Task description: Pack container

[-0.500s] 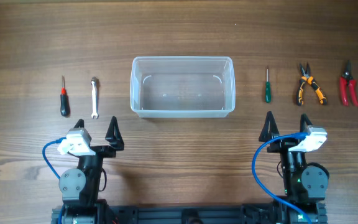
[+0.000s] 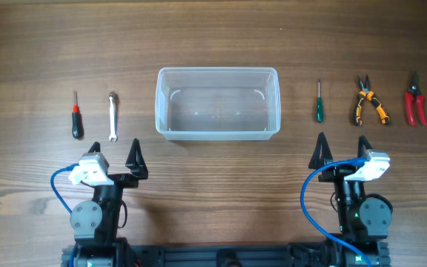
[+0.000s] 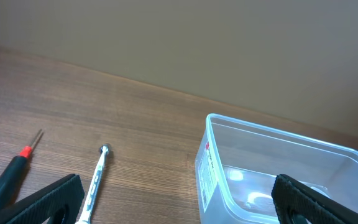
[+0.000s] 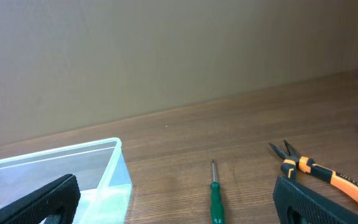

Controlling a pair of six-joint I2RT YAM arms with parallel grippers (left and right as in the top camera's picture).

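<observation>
The clear container is seen upright at the middle of the wooden worktop, set between a black screwdriver and wrench on its left and a green screwdriver, orange pliers and red cutters on its right. The left gripper and right gripper are held nearer the robot, apart from all of these, with the jaws of each spread wide

The overhead looks straight down on my table; both wrist cameras sit low, facing far, sharing the container.
</observation>
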